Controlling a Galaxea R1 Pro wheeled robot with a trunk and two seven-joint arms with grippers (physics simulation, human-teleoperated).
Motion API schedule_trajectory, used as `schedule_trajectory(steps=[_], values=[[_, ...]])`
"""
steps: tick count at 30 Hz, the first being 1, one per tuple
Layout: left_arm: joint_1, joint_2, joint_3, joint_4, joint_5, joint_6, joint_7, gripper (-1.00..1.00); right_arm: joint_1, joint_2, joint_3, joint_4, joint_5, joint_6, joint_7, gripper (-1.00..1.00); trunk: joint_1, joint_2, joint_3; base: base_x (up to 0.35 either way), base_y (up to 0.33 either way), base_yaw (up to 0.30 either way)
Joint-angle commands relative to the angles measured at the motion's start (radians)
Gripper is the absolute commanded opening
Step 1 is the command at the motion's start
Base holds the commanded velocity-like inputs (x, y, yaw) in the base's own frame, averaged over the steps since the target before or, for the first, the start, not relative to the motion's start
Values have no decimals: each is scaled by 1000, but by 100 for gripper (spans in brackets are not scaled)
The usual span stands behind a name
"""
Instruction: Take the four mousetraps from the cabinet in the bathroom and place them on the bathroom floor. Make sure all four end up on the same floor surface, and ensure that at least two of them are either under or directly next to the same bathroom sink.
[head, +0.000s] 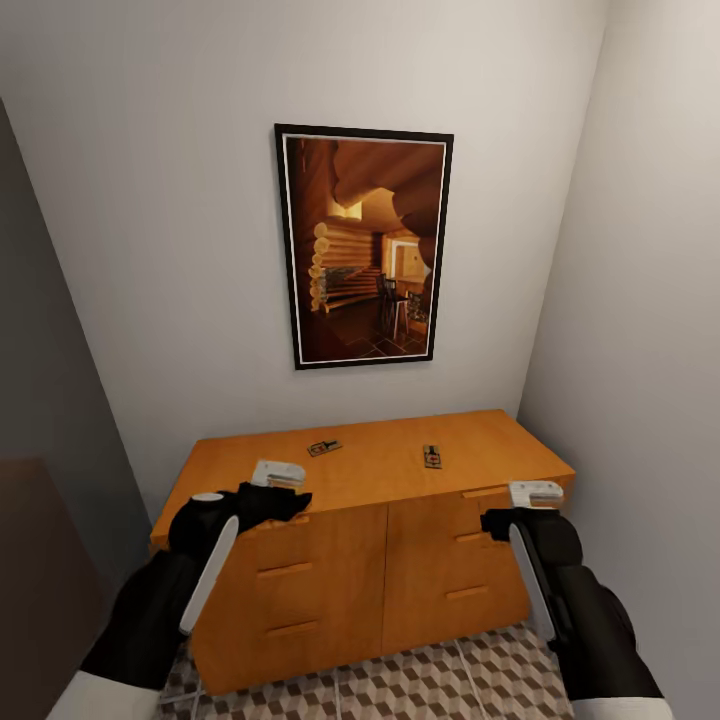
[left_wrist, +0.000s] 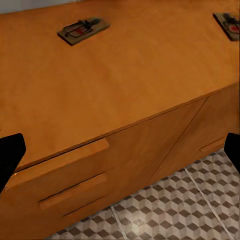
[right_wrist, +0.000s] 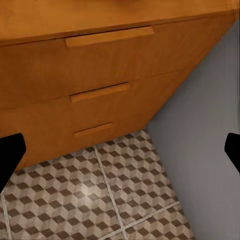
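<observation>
Two traps sit on the cabinet (head: 380, 520) top: the left trap (head: 324, 447) at about 11 o'clock from the top's middle, the right trap (head: 432, 456) at about 3 o'clock. Left pincer (head: 278, 474) hovers over the front-left edge, fingers wide apart and empty (wrist view shows both tips at the frame sides). I'd reach it forward to the left trap, drop straight down and pinch across the short side. Right pincer (head: 536, 493) waits by the front-right corner, also spread wide and empty, with the floor (head: 440, 680) below.
</observation>
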Motion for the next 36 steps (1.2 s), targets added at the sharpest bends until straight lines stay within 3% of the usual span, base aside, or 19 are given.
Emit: schedule_trajectory(steps=[1, 9, 12, 14, 16, 21, 26, 27, 31, 36], values=[[-21, -3, -1, 2, 8, 6, 4, 100, -19, 2, -1, 2, 4, 5, 1, 100, 0, -2, -2, 0, 0, 0], [-168, -18, -1, 95, 10, 11, 4, 100, -131, 8, 2, 70, 3, 5, -21, 100, 0, -2, -2, 0, 0, 0], [-298, -12, -2, 270, 9, 6, -15, 100, -213, 40, 4, 182, 5, 5, -42, 100, 0, -2, -2, 0, 0, 0], [-349, -5, -2, 348, 7, 0, -38, 100, -245, 60, 5, 235, 6, 5, -50, 100, 0, -2, -2, 0, 0, 0], [-373, -1, -2, 384, 6, -4, -55, 100, -260, 69, 5, 262, 6, 5, -55, 100, 0, -2, -2, 0, 0, 0], [-467, 27, -3, 515, -7, -56, -165, 100, -333, 101, 6, 391, 5, -35, -90, 100, 0, -2, -2, 0, 0, 0], [-503, 51, -3, 562, -68, -109, -289, 100, -384, 115, 5, 475, -1, -71, -120, 100, 0, -2, -2, 0, 0, 0], [-503, 51, -3, 562, -68, -109, -289, 100, -384, 115, 5, 475, -1, -71, -120, 100, 0, -2, -2, 0, 0, 0], [-513, 56, -2, 576, -154, -125, -353, 100, -400, 128, 5, 503, -3, -79, -129, 100, 0, -2, -2, 0, 0, 0], [-518, 55, 2, 584, -243, -132, -387, 100, -408, 146, 5, 515, -3, -81, -134, 100, 0, -2, -2, 0, 0, 0]])
